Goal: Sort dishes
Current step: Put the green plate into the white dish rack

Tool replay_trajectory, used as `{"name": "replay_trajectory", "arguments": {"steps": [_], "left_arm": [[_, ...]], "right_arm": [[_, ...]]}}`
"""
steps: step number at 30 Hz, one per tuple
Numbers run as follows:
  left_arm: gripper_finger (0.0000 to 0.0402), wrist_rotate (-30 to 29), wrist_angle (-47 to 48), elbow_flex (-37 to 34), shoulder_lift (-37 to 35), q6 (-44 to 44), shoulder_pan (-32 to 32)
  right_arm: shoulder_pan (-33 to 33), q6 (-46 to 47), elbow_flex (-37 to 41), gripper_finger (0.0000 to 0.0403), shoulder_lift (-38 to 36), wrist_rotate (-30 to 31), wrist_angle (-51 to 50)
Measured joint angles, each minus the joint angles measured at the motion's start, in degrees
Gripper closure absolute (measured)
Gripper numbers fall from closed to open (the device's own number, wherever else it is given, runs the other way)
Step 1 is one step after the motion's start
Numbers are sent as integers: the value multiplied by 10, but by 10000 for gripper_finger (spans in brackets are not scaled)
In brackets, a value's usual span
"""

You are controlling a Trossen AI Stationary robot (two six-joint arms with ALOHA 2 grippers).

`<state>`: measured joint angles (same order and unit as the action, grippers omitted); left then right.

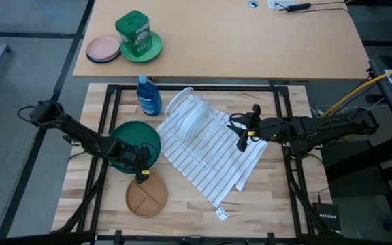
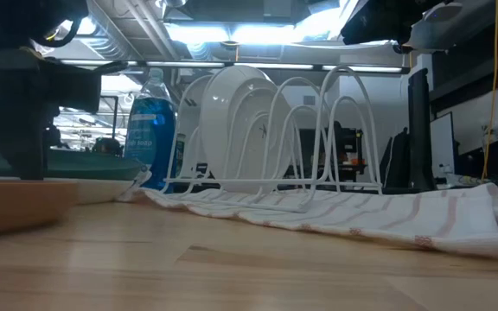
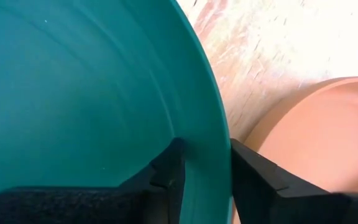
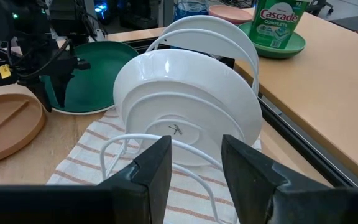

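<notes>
The dark green plate [image 1: 131,139] lies on the table's left half, and the tan divided plate [image 1: 146,197] lies flat just nearer than it. My left gripper [image 1: 141,165] stands at the green plate's near rim, closing on it. Two white plates [image 1: 192,117] stand on edge in the white wire rack [image 1: 206,133]; they fill the right wrist view [image 4: 185,106] and show in the low view [image 2: 240,121]. My right gripper [image 4: 196,165] is open, to the right of the rack [image 1: 242,139], pointing at the white plates and touching nothing. My left gripper is about to grip the dark green plate by its near rim [image 3: 219,155], beside the tan plate. One finger [image 3: 169,168] is inside the plate and the other finger [image 3: 253,177] outside the rim. The fingers come slanting down from the table's left. The plate sits about level; whether it is lifted, I cannot tell.
A striped towel [image 1: 216,167] lies under the rack. A blue soap bottle [image 1: 148,95] stands beyond the green plate. On the far table sit a small pink plate [image 1: 103,49] and a pale green plate with a green canister [image 1: 136,34]. Bare wood lies at the near edge.
</notes>
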<state>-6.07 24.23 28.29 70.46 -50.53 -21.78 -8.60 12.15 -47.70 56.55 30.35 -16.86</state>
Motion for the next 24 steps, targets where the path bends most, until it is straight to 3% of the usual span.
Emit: {"name": "replay_trajectory", "arguments": {"steps": [9, 15, 24], "left_arm": [[337, 0, -4, 0, 0, 0, 0], [368, -1, -33, -1, 0, 8, 0], [399, 6, -35, -3, -50, 15, 0]], "right_arm": [[0, -8, 0, 260, 0, 0, 0], [0, -125, 0, 260, 0, 0, 0], [0, -125, 0, 260, 0, 0, 0]]}}
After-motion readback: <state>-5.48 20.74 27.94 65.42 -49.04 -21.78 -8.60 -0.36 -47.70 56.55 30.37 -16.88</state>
